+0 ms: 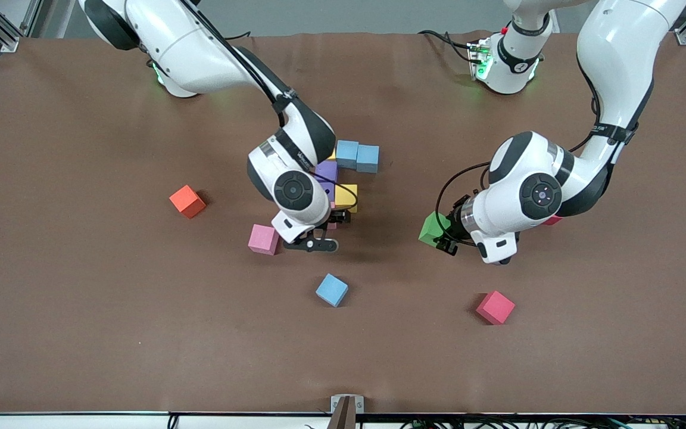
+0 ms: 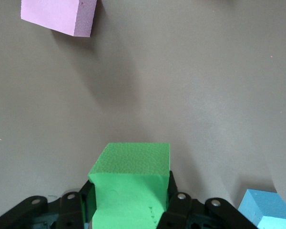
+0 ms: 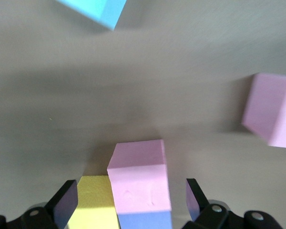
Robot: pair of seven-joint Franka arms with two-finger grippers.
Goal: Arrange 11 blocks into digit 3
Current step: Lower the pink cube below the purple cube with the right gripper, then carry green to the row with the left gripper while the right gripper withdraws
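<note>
A brown table point(image 1: 81, 333) carried it all. At its middle sat a cluster of blocks point(image 1: 349, 173) in light blue, purple, yellow and pink. Loose around it lay an orange cube point(image 1: 187, 201), a pink cube point(image 1: 264, 239), a light blue cube point(image 1: 331, 290) and a red cube point(image 1: 495, 307).

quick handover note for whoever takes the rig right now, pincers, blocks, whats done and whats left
Left pincer: shut on the green block, held over bare table.
Right pincer: open, lifting away from a pink block just set on the partial digit 3.
Done: cluster of light blue, purple, yellow and pink blocks.
Left: place the green one, then the loose orange block, pink block, light blue block and red block.
</note>
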